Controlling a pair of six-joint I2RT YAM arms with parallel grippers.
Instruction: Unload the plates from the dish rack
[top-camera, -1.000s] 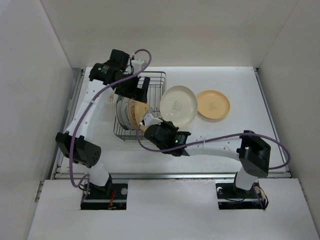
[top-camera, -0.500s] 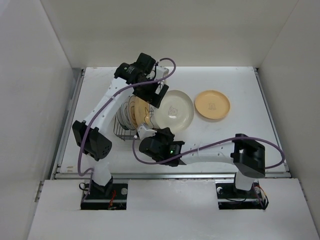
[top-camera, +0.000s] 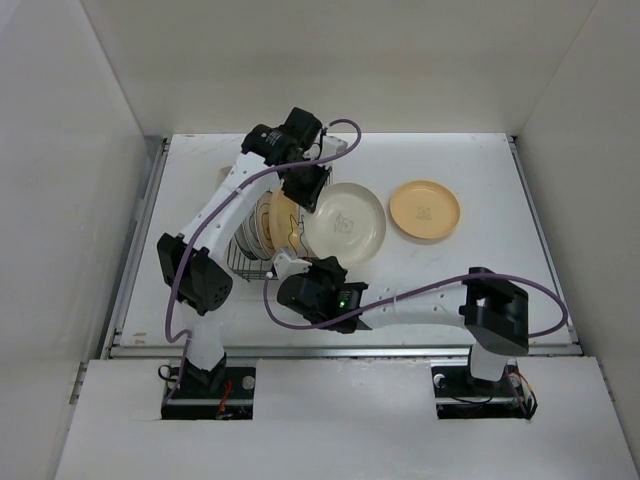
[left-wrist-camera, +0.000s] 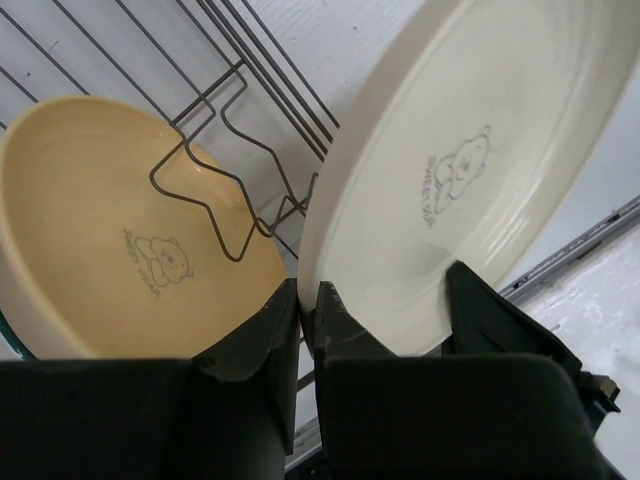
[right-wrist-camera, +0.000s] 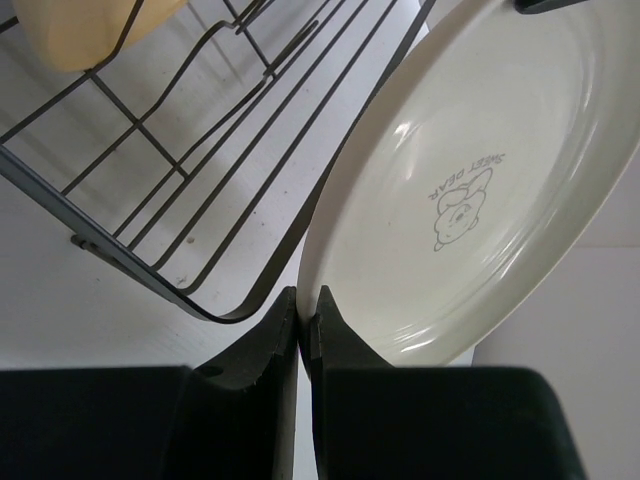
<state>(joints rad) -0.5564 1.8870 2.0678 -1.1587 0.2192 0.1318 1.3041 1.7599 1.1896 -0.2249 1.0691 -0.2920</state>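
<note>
A cream plate (top-camera: 345, 222) with a bear motif is held tilted just right of the dish rack (top-camera: 250, 262). My left gripper (top-camera: 306, 193) is shut on its far rim, seen in the left wrist view as the left gripper (left-wrist-camera: 308, 300) pinching the cream plate (left-wrist-camera: 480, 170). At the plate's near-left rim my right gripper (top-camera: 291, 263) is shut too; in its wrist view the right gripper (right-wrist-camera: 308, 305) clamps the cream plate (right-wrist-camera: 480, 190). Several plates (top-camera: 258, 222) stand in the rack, among them a tan one (left-wrist-camera: 110, 250) behind the rack wires (left-wrist-camera: 230, 130).
A tan-orange plate (top-camera: 425, 210) lies flat on the white table (top-camera: 480, 270) right of the cream plate. The rack's wire edge (right-wrist-camera: 200, 200) runs close beside my right fingers. White walls enclose the table on three sides.
My left arm swung right from above the rack's middle to the cream plate and shut on its rim. The right gripper and plate shifted slightly toward the near left.
</note>
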